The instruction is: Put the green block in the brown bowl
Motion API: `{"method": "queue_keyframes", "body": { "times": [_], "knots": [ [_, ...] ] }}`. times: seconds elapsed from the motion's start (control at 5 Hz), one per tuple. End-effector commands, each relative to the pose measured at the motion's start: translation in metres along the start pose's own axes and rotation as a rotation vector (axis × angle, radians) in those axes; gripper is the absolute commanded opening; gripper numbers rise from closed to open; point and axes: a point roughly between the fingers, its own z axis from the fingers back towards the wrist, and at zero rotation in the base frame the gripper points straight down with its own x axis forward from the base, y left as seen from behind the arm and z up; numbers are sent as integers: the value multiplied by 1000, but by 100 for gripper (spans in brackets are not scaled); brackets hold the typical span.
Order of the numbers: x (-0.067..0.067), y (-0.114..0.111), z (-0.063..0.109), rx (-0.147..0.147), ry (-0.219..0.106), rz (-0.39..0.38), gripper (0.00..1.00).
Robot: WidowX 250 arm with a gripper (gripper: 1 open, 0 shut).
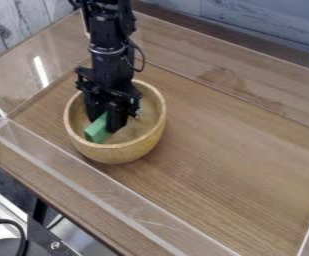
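- Pincer (103, 108) at brown bowl (118, 152), left of frame; can't tell opening or grip.
- Green block (98, 129) inside bowl, by pincer.
- Bowl on tabletop (221, 150).

The block (98, 130) is in the bowl (153, 132), on its left side, leaning at a slant. The bowl is on the table (224, 150), left of the middle. The gripper (103, 112) reaches into the bowl from behind. A cable (15, 225) lies in front, left of the bowl.
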Motion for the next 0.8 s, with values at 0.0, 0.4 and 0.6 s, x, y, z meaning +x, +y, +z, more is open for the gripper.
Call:
{"method": "queue_keyframes", "body": {
  "times": [0.0,0.4,0.6],
  "knots": [
    [7,1,20,13,-55,1,100],
    [7,-3,63,7,-142,8,100],
    [7,-8,96,12,-199,11,100]
  ]
}}
